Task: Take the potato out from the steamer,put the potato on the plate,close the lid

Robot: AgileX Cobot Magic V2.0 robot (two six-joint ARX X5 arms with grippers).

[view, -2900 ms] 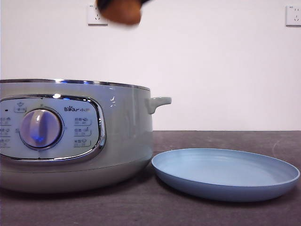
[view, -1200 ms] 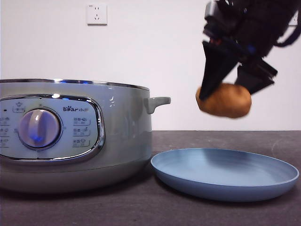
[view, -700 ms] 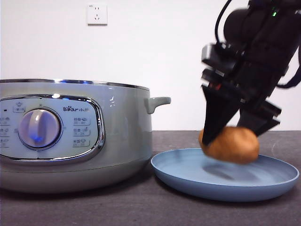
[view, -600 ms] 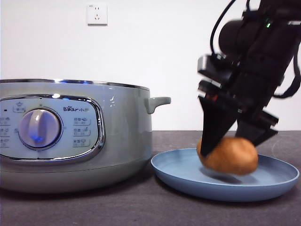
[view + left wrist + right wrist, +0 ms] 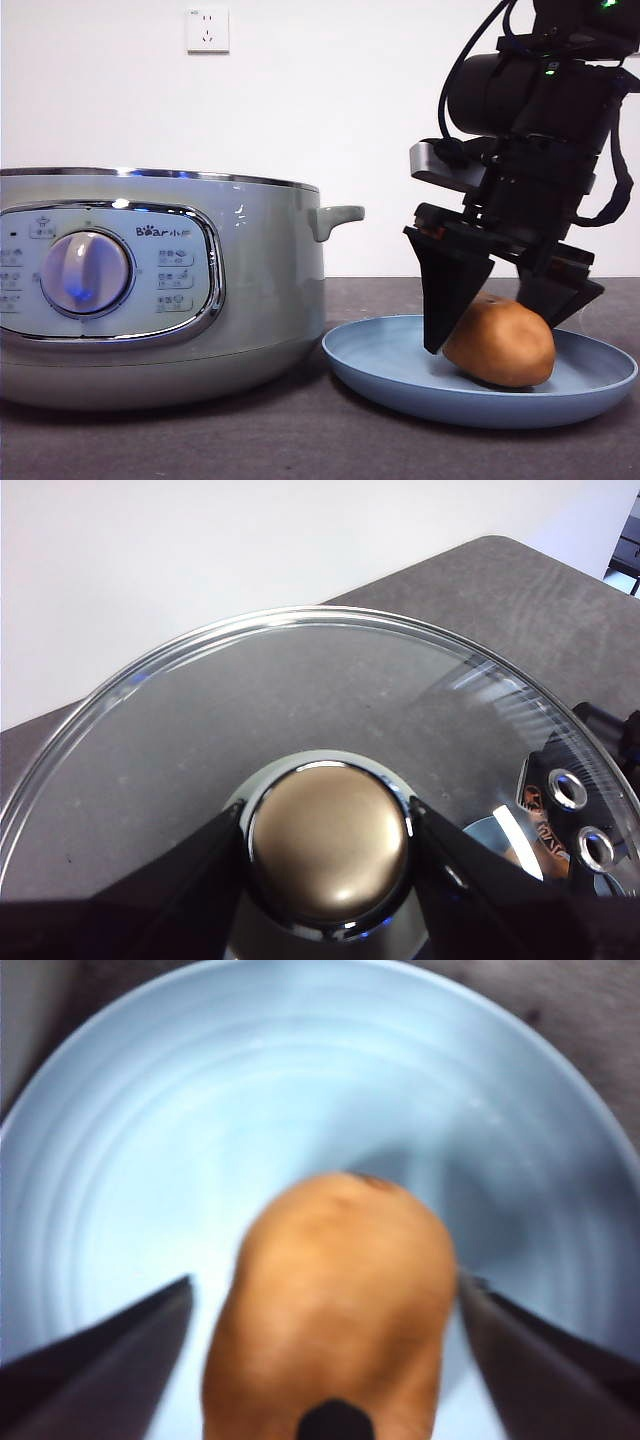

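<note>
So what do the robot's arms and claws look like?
They are black all over. The right claw has two flat, pointed black jaws like wedges, under a chunky black wrist with a grey block, black cables looping beside it and a tiny green light on top. The left claw shows only two dark, smooth jaws.

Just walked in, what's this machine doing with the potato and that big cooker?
The right end effector has set the potato down on the blue plate beside the steamer, and its jaws now stand open on either side of it. The left end effector grips the glass lid by its knob. The steamer has no lid on it yet.
</note>
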